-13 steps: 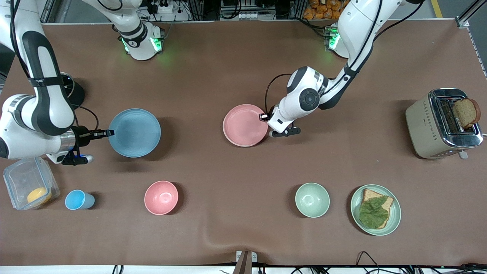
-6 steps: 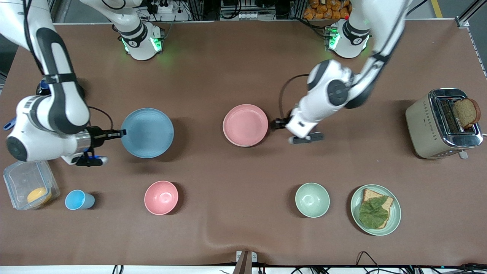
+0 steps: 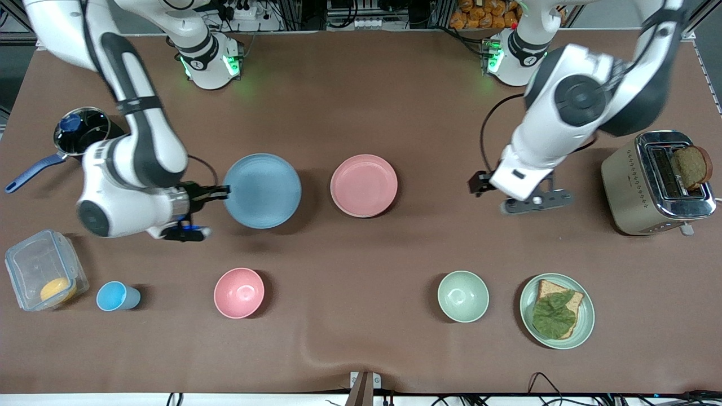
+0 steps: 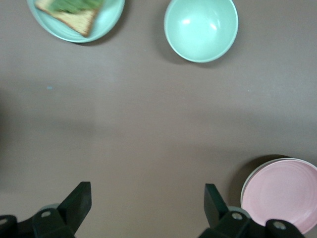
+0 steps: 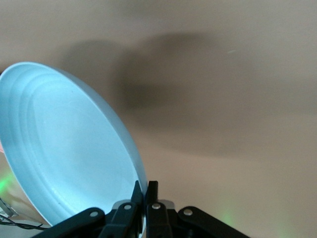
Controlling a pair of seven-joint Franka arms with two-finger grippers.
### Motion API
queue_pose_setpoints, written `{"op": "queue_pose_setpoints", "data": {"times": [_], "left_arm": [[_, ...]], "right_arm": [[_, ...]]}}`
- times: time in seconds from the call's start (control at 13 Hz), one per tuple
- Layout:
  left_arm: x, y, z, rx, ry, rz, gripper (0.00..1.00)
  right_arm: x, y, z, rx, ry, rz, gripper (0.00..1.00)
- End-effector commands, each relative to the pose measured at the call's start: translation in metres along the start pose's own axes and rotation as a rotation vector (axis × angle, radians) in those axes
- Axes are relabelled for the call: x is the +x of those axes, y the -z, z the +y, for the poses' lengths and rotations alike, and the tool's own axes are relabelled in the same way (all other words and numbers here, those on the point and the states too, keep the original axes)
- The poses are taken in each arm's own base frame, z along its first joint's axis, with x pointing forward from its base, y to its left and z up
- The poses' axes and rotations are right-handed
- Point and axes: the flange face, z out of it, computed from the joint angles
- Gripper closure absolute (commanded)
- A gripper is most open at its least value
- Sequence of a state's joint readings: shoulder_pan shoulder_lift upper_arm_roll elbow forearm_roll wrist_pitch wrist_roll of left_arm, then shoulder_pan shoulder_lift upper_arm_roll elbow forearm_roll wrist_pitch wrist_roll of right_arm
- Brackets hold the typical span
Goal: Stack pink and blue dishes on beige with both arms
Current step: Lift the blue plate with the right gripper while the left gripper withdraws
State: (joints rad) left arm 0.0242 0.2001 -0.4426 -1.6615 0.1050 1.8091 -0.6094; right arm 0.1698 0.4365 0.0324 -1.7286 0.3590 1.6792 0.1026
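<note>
My right gripper (image 3: 221, 193) (image 5: 145, 191) is shut on the rim of the light blue plate (image 3: 262, 190) (image 5: 64, 148), which hangs above the table beside the pink plate. The pale pink plate (image 3: 364, 185) (image 4: 280, 195) lies at mid-table with nothing gripping it. A thin pale edge rings it in the left wrist view; otherwise the beige plate is hidden. My left gripper (image 3: 479, 182) (image 4: 147, 199) is open and empty, raised over bare table between the pink plate and the toaster.
A toaster (image 3: 643, 186) with bread stands at the left arm's end. A green bowl (image 3: 463, 296), a green plate (image 3: 584, 324) with a sandwich, a pink bowl (image 3: 238, 292), a blue cup (image 3: 115, 296) and a clear box (image 3: 42, 273) line the near side. A pot (image 3: 79, 132) sits by the right arm.
My right arm has carried the blue plate toward the pink plate. My left gripper let go of the pink plate's rim, rose and drew away toward the toaster.
</note>
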Motion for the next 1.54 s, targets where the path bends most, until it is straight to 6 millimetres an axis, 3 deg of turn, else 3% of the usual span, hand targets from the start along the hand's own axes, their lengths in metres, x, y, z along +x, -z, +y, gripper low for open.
{"op": "queue_pose_setpoints", "data": {"times": [0.0,0.23,0.31,0.54,0.69,0.85,1.15,1.23,1.31,1.46], "left_arm": [[0.014,0.049,-0.028,0.021,0.034,0.016,0.0],[0.014,0.092,-0.07,0.005,0.078,0.074,0.0],[0.005,0.108,-0.076,0.02,0.019,0.109,0.0],[0.007,0.131,-0.133,0.006,-0.086,0.099,0.0],[0.009,0.137,-0.156,-0.037,-0.075,0.084,0.0],[0.007,0.142,-0.161,-0.038,-0.09,0.089,0.0],[0.001,0.15,-0.18,-0.072,-0.084,0.07,0.0],[0.0,0.152,-0.179,-0.075,-0.085,0.072,0.0],[-0.001,0.154,-0.179,-0.077,-0.087,0.075,0.0],[-0.001,0.156,-0.179,-0.08,-0.101,0.079,0.0]], "right_arm": [[0.009,-0.031,-0.037,0.079,-0.006,-0.05,1.0],[0.009,-0.075,-0.091,0.109,0.025,-0.07,1.0],[0.011,-0.091,-0.106,0.115,0.011,-0.061,1.0],[0.013,-0.127,-0.149,0.1,-0.017,-0.03,1.0],[0.014,-0.139,-0.165,0.131,-0.016,-0.048,1.0],[0.011,-0.151,-0.179,0.141,-0.008,-0.049,1.0],[0.021,-0.164,-0.176,0.142,-0.024,-0.021,1.0],[0.022,-0.166,-0.176,0.142,-0.026,-0.021,0.86],[0.022,-0.166,-0.176,0.142,-0.022,-0.019,0.03],[0.022,-0.159,-0.179,0.144,-0.015,-0.014,0.0]]}}
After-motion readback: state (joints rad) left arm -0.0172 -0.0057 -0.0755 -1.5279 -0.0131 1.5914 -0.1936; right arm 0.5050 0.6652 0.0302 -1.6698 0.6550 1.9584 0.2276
